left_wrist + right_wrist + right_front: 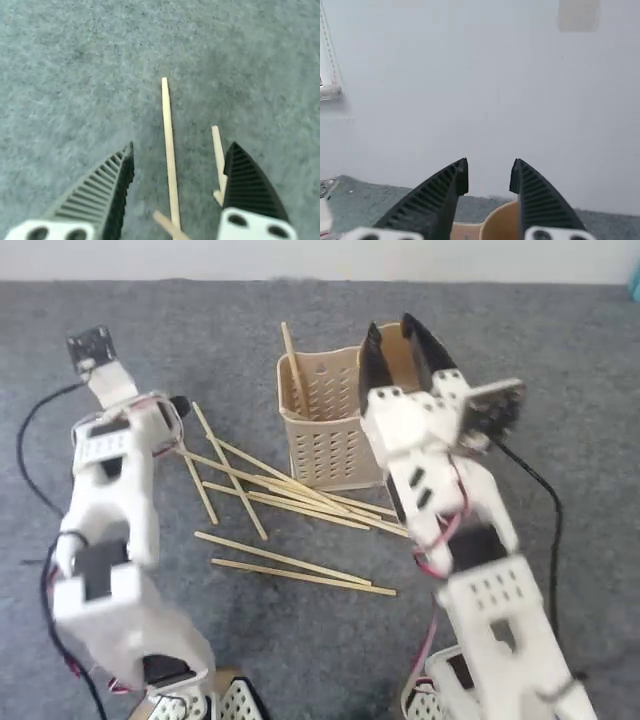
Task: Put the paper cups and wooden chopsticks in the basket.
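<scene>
The left end effector (182,146), spread wide, straddles a chopstick (167,115) on carpet (70,70).

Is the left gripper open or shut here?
Open. The left gripper shows a wide gap between its jaws, with a chopstick lying on the carpet between them.

- Can't see the right wall of the basket (320,440); blocked by the right arm (440,490).
- Get just a tan sliver of the paper cup (393,345) between the right gripper (388,324) fingers. In the right wrist view, lose the basket rim at the bottom edge.
- Lose the far ends of the loose chopsticks (290,500) under the right arm.
- Can't see the lower part of the upright chopstick (293,365); behind the basket wall.
- Left wrist view: lose the side chopstick (217,150) behind a finger (247,185), and the crossing chopstick (167,226) at the bottom edge.
- Can't identify the blurred tan patch (577,15) on the wall.
- Lose both arm bases at the high view's bottom edge.
</scene>
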Action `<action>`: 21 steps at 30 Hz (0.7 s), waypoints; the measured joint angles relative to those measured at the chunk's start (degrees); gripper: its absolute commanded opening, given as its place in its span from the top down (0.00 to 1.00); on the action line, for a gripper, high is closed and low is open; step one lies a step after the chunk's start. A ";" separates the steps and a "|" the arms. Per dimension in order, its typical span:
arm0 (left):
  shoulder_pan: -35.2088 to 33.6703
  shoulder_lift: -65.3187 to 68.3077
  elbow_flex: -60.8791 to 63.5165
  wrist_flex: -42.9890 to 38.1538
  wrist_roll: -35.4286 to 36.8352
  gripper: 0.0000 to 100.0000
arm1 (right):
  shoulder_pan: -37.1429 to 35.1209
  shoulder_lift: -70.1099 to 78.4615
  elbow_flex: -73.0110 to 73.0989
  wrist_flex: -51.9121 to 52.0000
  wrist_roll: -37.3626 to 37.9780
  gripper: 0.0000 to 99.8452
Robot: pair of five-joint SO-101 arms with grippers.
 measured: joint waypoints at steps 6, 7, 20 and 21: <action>0.09 15.38 -21.19 10.55 0.88 0.72 | -0.09 -16.88 0.00 20.66 -4.57 0.86; 0.26 17.76 -24.44 12.04 0.88 0.72 | -0.09 -19.34 0.00 23.38 -4.75 0.86; 1.32 43.69 -65.58 33.14 1.14 0.99 | 0.09 -43.69 -0.18 47.74 -5.10 0.86; 1.41 45.54 -68.84 34.46 1.14 0.99 | 0.09 -45.19 -0.18 49.14 -5.10 0.86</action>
